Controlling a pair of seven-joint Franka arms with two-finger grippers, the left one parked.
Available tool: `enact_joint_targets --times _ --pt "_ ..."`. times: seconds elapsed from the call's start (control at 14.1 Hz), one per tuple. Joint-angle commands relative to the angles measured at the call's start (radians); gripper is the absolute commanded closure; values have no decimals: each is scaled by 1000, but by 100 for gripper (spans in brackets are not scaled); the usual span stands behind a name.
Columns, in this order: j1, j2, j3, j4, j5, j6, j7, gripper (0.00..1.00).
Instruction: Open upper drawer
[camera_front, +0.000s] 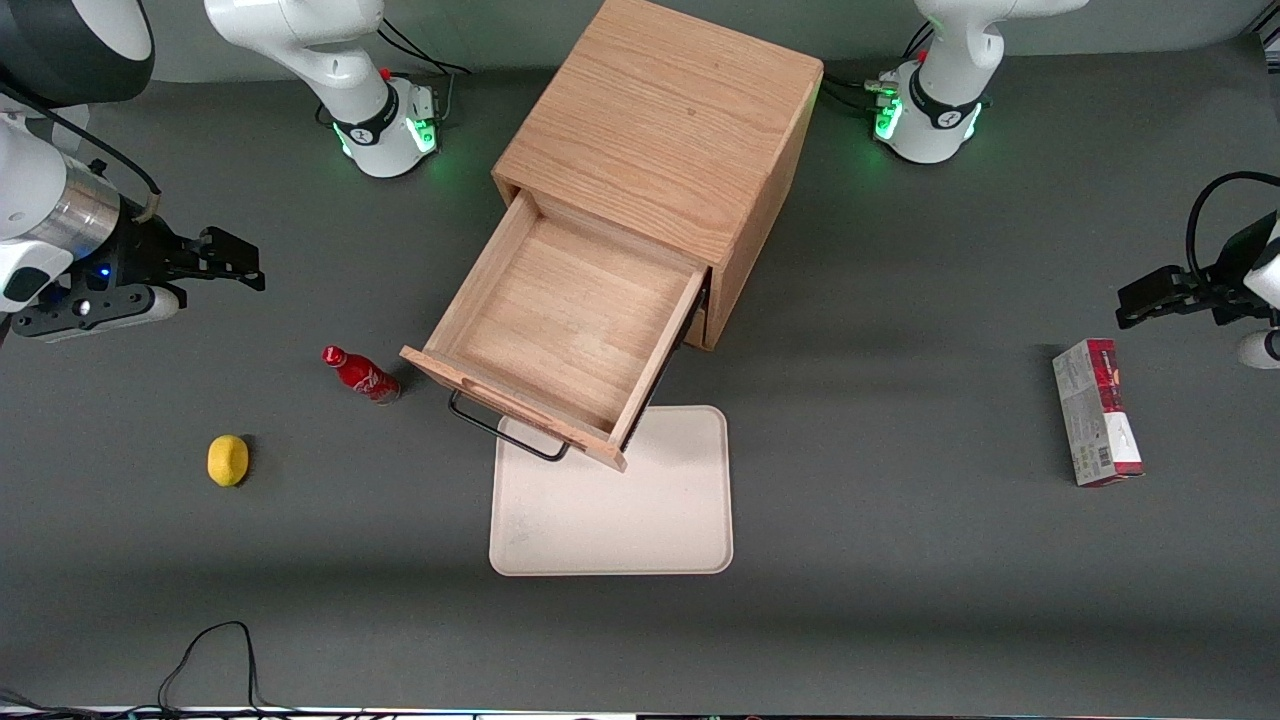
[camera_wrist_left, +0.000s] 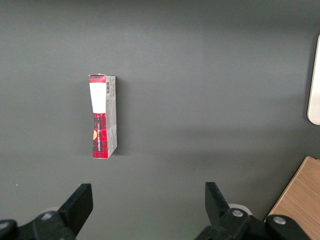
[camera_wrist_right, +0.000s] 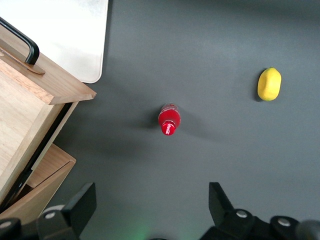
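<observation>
1. One drawer, the upper drawer, stands pulled far out of the wooden cabinet in the middle of the table; its inside is bare oak, and its front overhangs the tray.
2. Its thin black wire handle hangs at the front panel, above the edge of the cream tray, which lies flat on the table nearer the front camera than the cabinet.
3. Under the open box, the lower drawer shows in the right wrist view, pushed in.
4. The gripper hangs above the table at the working arm's end, well apart from the handle, its jaws spread wide and holding nothing.
5. A small red bottle with a red cap stands beside the drawer front; white script runs along it, too small to read.
6. A lemon lies nearer the front camera than the bottle, apart from it.
7. A red-and-grey carton lies flat toward the parked arm's end; a barcode shows on its white end, the lettering unreadable.
</observation>
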Motion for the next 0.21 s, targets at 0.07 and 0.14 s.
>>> enact_joint_targets --times 0.07,0.14 --pt "49 -12 -48 19 -8 -33 -16 0" --pt "49 -12 -48 22 -8 -36 -18 0"
